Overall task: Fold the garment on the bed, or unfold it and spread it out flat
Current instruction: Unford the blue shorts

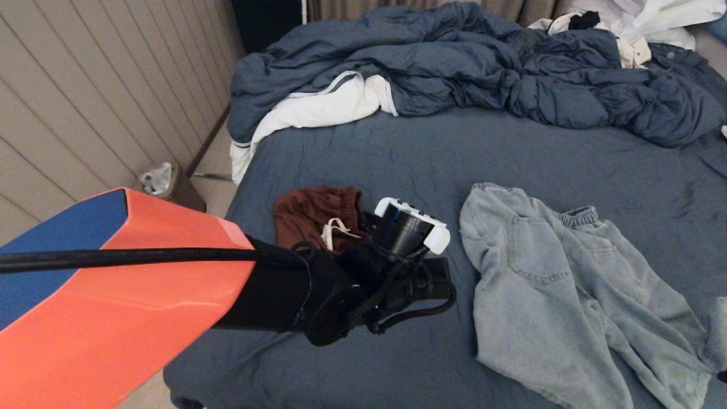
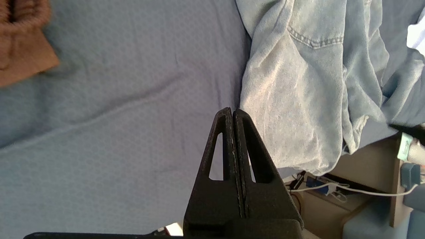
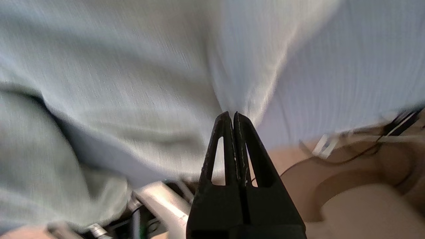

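The bed (image 1: 397,153) carries a slate-blue sheet, with a rumpled blue duvet (image 1: 483,68) and white linens (image 1: 318,108) heaped at its far end. A small bin (image 1: 162,182) stands on the floor by the panelled wall on the left. Rust-brown shorts (image 1: 315,216) lie bunched near the bed's left side, partly covered by the left arm, which reaches across the near corner and blocks that stretch of sheet. Light denim shorts (image 1: 545,284) lie spread, somewhat creased, toward the near right, one leg running to the bed's edge.

The left hand (image 2: 232,111) has its fingers pressed together, holding nothing; its tips sit just beside the denim's edge over bare sheet. The right hand (image 3: 231,114) is also pressed together, gripping pale fabric near the bed's edge; the view is blurred.
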Robot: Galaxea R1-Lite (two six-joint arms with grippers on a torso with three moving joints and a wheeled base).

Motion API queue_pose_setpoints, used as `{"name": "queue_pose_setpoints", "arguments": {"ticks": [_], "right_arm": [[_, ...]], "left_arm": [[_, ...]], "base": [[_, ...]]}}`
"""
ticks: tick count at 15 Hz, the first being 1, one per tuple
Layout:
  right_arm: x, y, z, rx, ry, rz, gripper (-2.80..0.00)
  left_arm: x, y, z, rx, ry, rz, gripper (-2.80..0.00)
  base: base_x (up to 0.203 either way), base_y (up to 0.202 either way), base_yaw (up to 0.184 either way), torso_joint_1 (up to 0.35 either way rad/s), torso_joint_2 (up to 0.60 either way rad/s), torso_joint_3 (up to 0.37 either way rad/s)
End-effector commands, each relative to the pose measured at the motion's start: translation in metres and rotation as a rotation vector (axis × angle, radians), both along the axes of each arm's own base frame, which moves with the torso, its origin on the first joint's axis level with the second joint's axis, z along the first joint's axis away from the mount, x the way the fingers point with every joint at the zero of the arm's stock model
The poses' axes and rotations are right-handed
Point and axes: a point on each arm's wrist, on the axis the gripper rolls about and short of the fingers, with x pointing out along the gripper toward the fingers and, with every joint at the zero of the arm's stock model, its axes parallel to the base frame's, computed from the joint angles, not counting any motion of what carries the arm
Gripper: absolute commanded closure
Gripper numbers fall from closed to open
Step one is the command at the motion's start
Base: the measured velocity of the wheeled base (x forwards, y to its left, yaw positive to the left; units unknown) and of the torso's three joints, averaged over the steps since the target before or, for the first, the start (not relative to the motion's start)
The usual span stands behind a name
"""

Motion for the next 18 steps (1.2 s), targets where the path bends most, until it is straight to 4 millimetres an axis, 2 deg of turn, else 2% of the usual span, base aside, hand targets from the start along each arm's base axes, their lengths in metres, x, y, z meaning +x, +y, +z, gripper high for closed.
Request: {"name": "queue_pose_setpoints", "arguments": {"ticks": [1, 4, 7, 11, 14, 16, 18], "right_arm": [[-0.021, 0.002, -0.002, 0.017, -0.009, -0.038, 0.0], [-0.026, 0.0, -0.002, -0.004, -0.045, -0.045, 0.0], [-0.015, -0.009, 0.017, -0.035, -0.121, -0.042, 0.0], [0.04, -0.012, 0.05, -0.048, -0.232, -0.02, 0.0], [0.078, -0.017, 0.038, -0.056, -0.196, -0.006, 0.0], [0.089, -0.017, 0.026, -0.052, -0.17, -0.002, 0.0], [0.09, -0.022, 0.009, -0.035, -0.136, -0.01, 0.0]], "left_arm": [[0.002, 0.002, 0.004, -0.008, -0.005, 0.009, 0.0], [0.002, 0.004, 0.005, -0.009, -0.004, 0.012, 0.0], [0.002, 0.002, 0.009, -0.022, -0.012, 0.01, 0.0], [0.003, 0.001, 0.02, -0.045, -0.026, 0.009, 0.0], [0.005, -0.001, 0.02, -0.04, -0.024, 0.01, 0.0], [0.007, -0.002, 0.017, -0.035, -0.021, 0.012, 0.0], [0.013, 0.002, 0.016, -0.032, -0.02, 0.027, 0.0]], "base": [[0.0, 0.0, 0.0, 0.0, 0.0, 0.0], [0.0, 0.0, 0.0, 0.0, 0.0, 0.0], [0.0, 0.0, 0.0, 0.0, 0.0, 0.0], [0.0, 0.0, 0.0, 0.0, 0.0, 0.0], [0.0, 0.0, 0.0, 0.0, 0.0, 0.0], [0.0, 0.0, 0.0, 0.0, 0.0, 0.0], [0.0, 0.0, 0.0, 0.0, 0.0, 0.0]]}}
